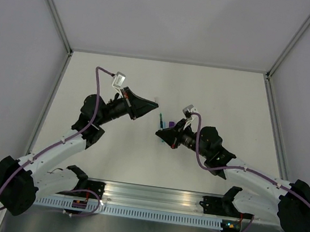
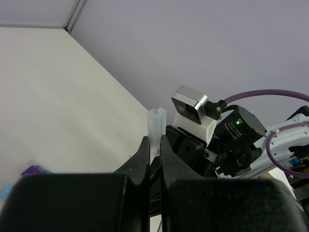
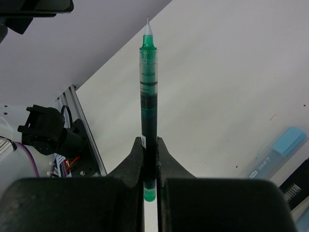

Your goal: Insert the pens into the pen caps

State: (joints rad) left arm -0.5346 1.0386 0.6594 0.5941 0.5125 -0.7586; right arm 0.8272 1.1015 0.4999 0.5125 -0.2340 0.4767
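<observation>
Gripping a thin green pen (image 3: 148, 96) with a see-through barrel, the right tool (image 3: 149, 145) is shut tight on the pen's lower part. The pointed tip sticks out well past the black fingers. The left tool (image 2: 154, 145) is closed on a slim clear cap (image 2: 156, 126) made of plastic, with its open end facing out.

From above, both tools sit near the middle of the flat white desk (image 1: 215, 95), with their tips near each other but apart. Wide open desk stretches behind them up to the grey walls (image 1: 157, 13). A metal rail (image 1: 155, 199) runs along the near edge.

Only the right wrist view shows a stubby light blue marker (image 3: 277, 152) and a black marker (image 3: 298, 179) lying on the desk just beside that tool. The left wrist view shows a small purple thing (image 2: 33, 170), maybe a cap, down on the desk. It also shows a silver camera (image 2: 189, 102) on the other arm, right behind the clear cap. From above, the cap is just a small pale shape at the left tool's tip.
</observation>
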